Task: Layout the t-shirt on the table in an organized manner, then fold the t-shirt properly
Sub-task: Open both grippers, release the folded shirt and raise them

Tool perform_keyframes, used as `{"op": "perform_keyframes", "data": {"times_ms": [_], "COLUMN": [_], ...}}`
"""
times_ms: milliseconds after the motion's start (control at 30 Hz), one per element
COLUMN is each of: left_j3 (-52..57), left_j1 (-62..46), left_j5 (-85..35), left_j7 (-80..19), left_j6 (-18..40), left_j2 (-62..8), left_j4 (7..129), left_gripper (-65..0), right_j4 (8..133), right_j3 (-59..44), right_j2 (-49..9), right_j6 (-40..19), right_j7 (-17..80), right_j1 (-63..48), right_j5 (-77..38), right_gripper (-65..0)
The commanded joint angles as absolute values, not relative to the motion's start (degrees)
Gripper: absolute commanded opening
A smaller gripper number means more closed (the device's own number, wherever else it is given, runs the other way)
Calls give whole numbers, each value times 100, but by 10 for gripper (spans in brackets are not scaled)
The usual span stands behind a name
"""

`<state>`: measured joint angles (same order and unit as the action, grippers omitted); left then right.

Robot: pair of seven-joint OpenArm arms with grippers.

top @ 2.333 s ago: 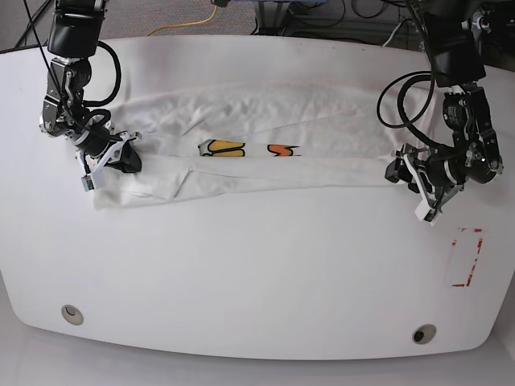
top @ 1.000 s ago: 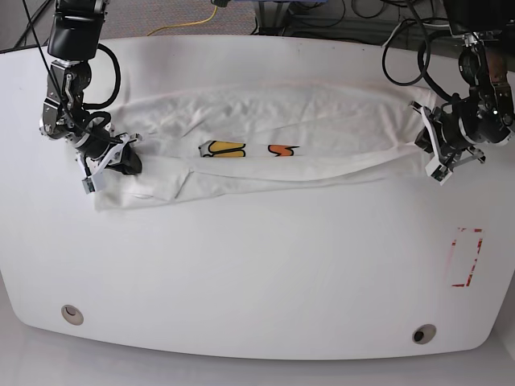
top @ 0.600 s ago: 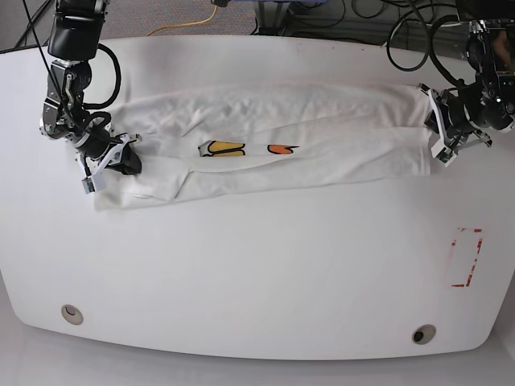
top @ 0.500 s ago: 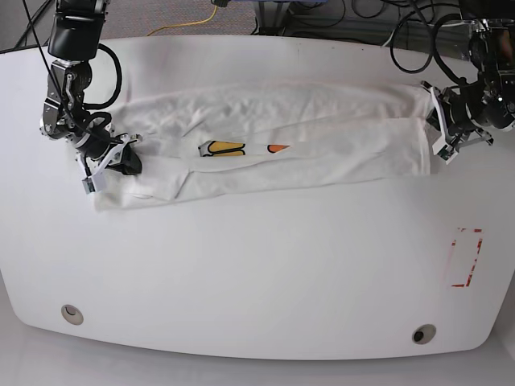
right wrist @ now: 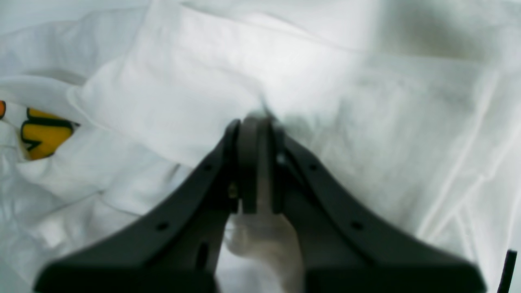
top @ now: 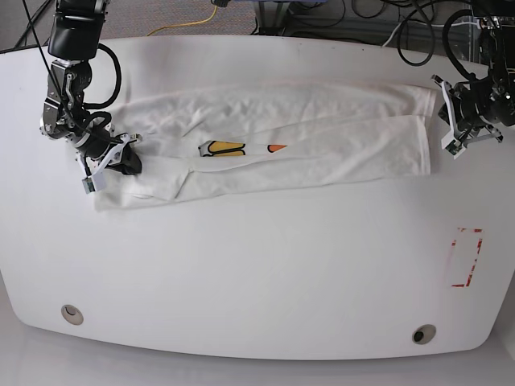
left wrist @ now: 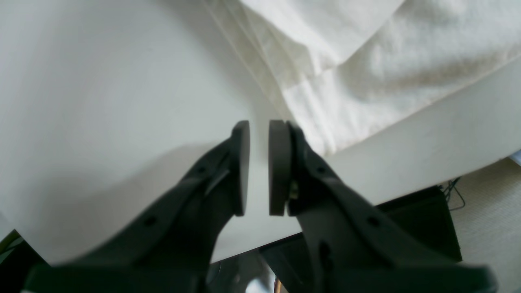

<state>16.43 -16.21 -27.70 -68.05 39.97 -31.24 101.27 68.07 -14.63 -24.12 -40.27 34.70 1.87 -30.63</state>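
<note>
The right gripper (right wrist: 256,162) was pinched shut on a fold of the t-shirt (top: 273,145), its dark fingers (right wrist: 248,162) pressed together with white cloth bunched between and below them. In the base view this gripper (top: 121,159) sat at the shirt's left end, low against the cloth. The left gripper (left wrist: 258,167) stood with a narrow gap between its pads (left wrist: 240,162) and held nothing; bare table (left wrist: 101,101) showed through the gap, and the shirt's hemmed edge (left wrist: 309,93) lay just beyond the right-hand pad. In the base view this gripper (top: 452,129) was just beside the shirt's right end, apart from the cloth. The t-shirt lay spread lengthwise across the far half of the table (top: 265,273), wrinkled, with a lower layer folded up over the front so that only scraps of the yellow and orange print (top: 223,148) showed at the fold line. A red tape rectangle (top: 467,257) marked the table nearer the front right, well apart from the shirt, and two round holes (top: 72,313) sat near the front edge.
</note>
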Motion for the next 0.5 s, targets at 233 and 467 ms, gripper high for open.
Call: {"op": "perform_keyframes", "data": {"times_ms": [233, 467], "left_j3": [1815, 2607], "left_j1": [-1675, -1596], "left_j5": [-2826, -2826], "left_j7": [-6782, -6782], "left_j6": [4000, 4000], "left_j2": [-3477, -3442], "left_j4": [10255, 10255], "left_gripper": [-482, -413], "right_j4": [7152, 8453], "right_j3": [-1569, -2246], "right_j2": [-2510, -2229], "right_j6": [-4000, -4000], "right_j7": [3802, 4268], "right_j1": [242, 31], "right_j5": [-3046, -3046], "right_gripper": [-438, -117]}}
